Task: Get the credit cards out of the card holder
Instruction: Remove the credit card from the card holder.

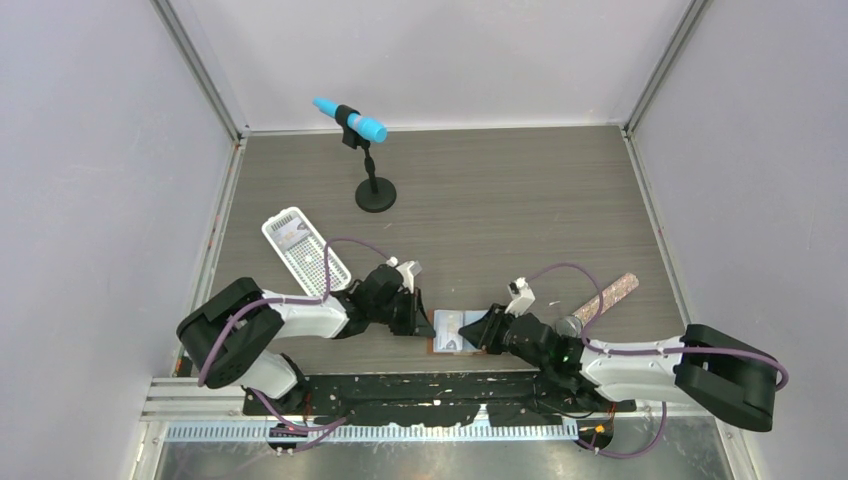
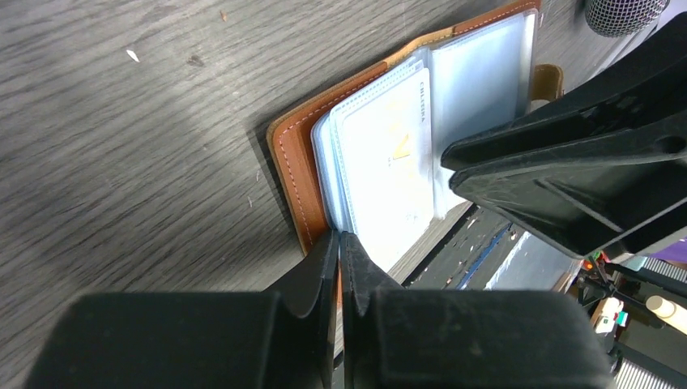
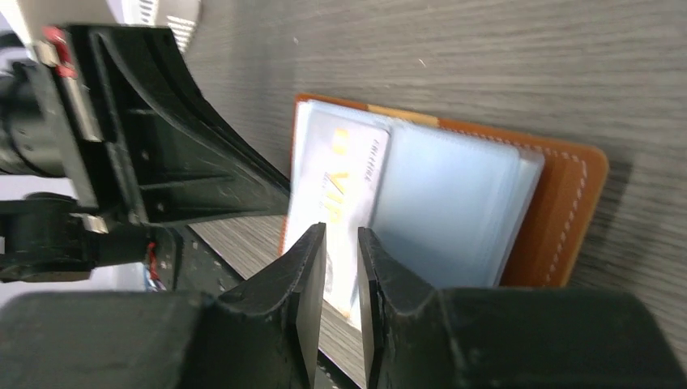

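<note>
tan leather of the card holder is being presented open and flat on the table near its front edge, between both arms, the credit cards being housed in its pale blue sleeves. its near corner is being touched by the closed tips of the left gripper, seemingly so the holder is being pinned against a pull; whether a sleeve is being pinched cannot be told. the top card's end is being framed by the right gripper, jaws being held narrowly apart, apparently for drawing it out, not yet clamped.
</note>
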